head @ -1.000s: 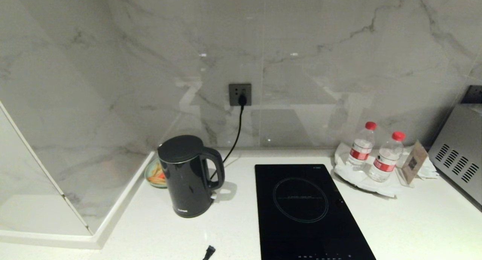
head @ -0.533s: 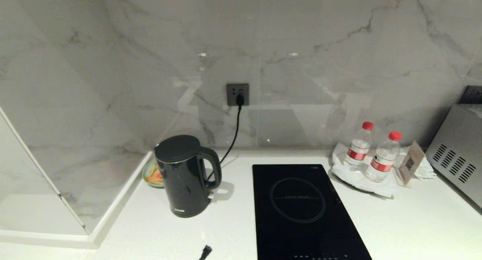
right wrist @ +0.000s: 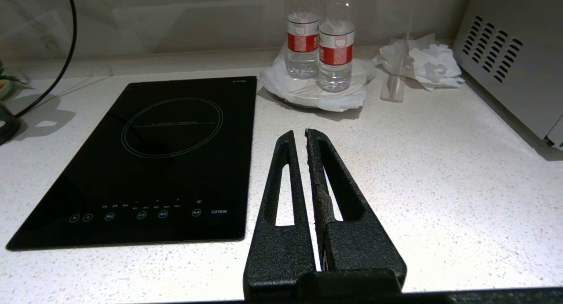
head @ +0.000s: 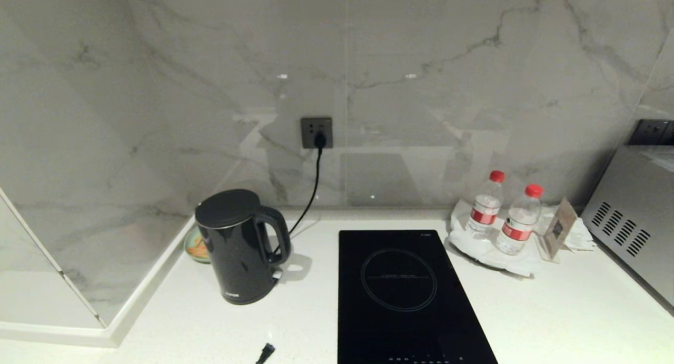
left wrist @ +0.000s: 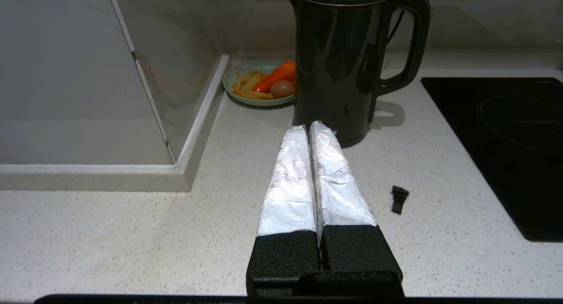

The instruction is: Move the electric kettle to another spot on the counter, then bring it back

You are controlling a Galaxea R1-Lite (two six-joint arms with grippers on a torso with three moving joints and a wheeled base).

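The electric kettle (head: 237, 248) is a glossy black jug with a flat lid and a loop handle turned to the right. It stands upright on the white speckled counter (head: 316, 322) near the back left corner. In the left wrist view the kettle (left wrist: 338, 62) rises just beyond my left gripper (left wrist: 310, 126). That gripper's foil-wrapped fingers (left wrist: 290, 172) are pressed together, empty, and pointing at the kettle's foot. My right gripper (right wrist: 299, 134) is shut and empty above bare counter (right wrist: 440, 185), to the right of the cooktop. Neither arm shows in the head view.
A black induction cooktop (head: 405, 301) lies to the right of the kettle. Behind the kettle are a plate of food (left wrist: 259, 82) and a black cord (head: 310, 195) to a wall socket. Two water bottles (head: 484, 206), a silver appliance (head: 632, 216), a raised ledge (head: 131, 306) and a black scrap (left wrist: 399, 199) also show.
The whole head picture has slid to the left, so the camera has moved. The kettle and the other things keep their places on the counter.
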